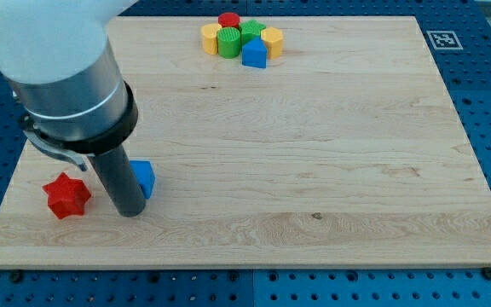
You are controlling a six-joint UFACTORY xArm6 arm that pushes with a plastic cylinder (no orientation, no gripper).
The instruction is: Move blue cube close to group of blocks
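Observation:
The blue cube (pixel 145 177) lies on the wooden board (pixel 314 170) at the view's lower left. My tip (pixel 131 213) stands right against the cube's left side, partly hiding it. A group of blocks sits at the view's top centre: a red cylinder (pixel 228 20), a yellow block (pixel 210 37), a green cylinder (pixel 228 42), a green block (pixel 251 31), a yellow block (pixel 272 41) and a blue block (pixel 254 54). The cube is far from that group.
A red star block (pixel 66 195) lies left of my tip near the board's left edge. The arm's large grey body (pixel 66 77) covers the board's upper left corner. A marker tag (pixel 444 39) sits off the board's upper right.

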